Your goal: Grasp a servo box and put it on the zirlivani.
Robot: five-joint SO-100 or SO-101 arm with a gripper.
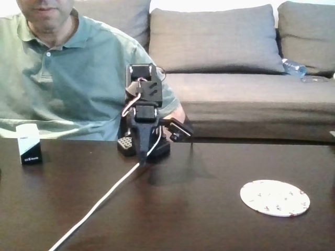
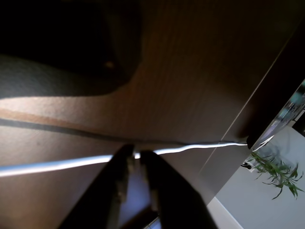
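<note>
In the fixed view the servo box (image 1: 30,144), white with a black lower part, stands upright at the table's far left. The zirlivani (image 1: 275,197), a flat round white disc with small reddish marks, lies on the dark table at the right front. The black arm is folded at the table's back middle, and its gripper (image 1: 140,156) points down at the tabletop, far from both things. In the wrist view the gripper (image 2: 137,153) has its two dark fingers (image 2: 164,191) close together, holding nothing, with the tips just over a white cable (image 2: 57,165).
A person in a green polo shirt (image 1: 68,78) sits right behind the arm and box. The white cable (image 1: 99,204) runs from the arm's base to the table's front left. A grey sofa (image 1: 246,89) with a plastic bottle (image 1: 294,67) stands behind.
</note>
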